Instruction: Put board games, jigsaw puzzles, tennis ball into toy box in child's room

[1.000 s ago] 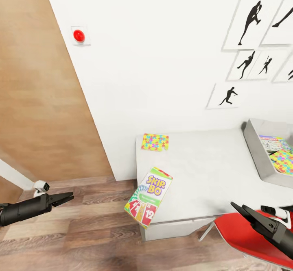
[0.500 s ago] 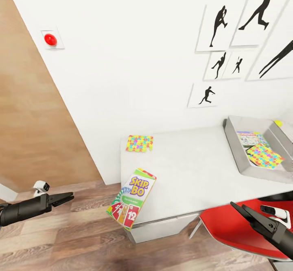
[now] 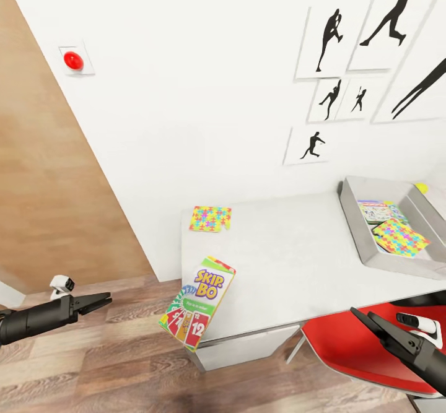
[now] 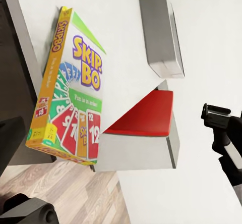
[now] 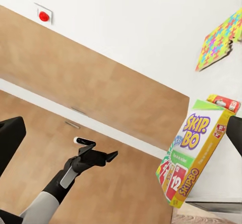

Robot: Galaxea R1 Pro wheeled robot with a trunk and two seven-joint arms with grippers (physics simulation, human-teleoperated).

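We're facing the white table point(image 3: 291, 258) against the wall, and there's the Skip-Bo game box point(image 3: 197, 302) hanging well over the table's near left corner, which makes it an easy edge to pinch from below and above. Further back, close to the wall, one jigsaw puzzle point(image 3: 210, 218) lies flat on the tabletop. Over at the far right end sits the grey toy box point(image 3: 356, 227), and we can see another jigsaw puzzle point(image 3: 399, 237) and a flat printed box point(image 3: 376, 210) already inside it, with the yellow-green tennis ball point(image 3: 421, 187) tucked at its back corner. Our left gripper point(image 3: 99, 302) hovers low over the wood floor, well apart from the table, fingers wide open with nothing between them. Our right gripper point(image 3: 365, 319) hangs above the red chair point(image 3: 347, 351) just in front of the table, fingers likewise wide open and carrying nothing. We judge the overhanging game box the likely next target, nearest the left arm
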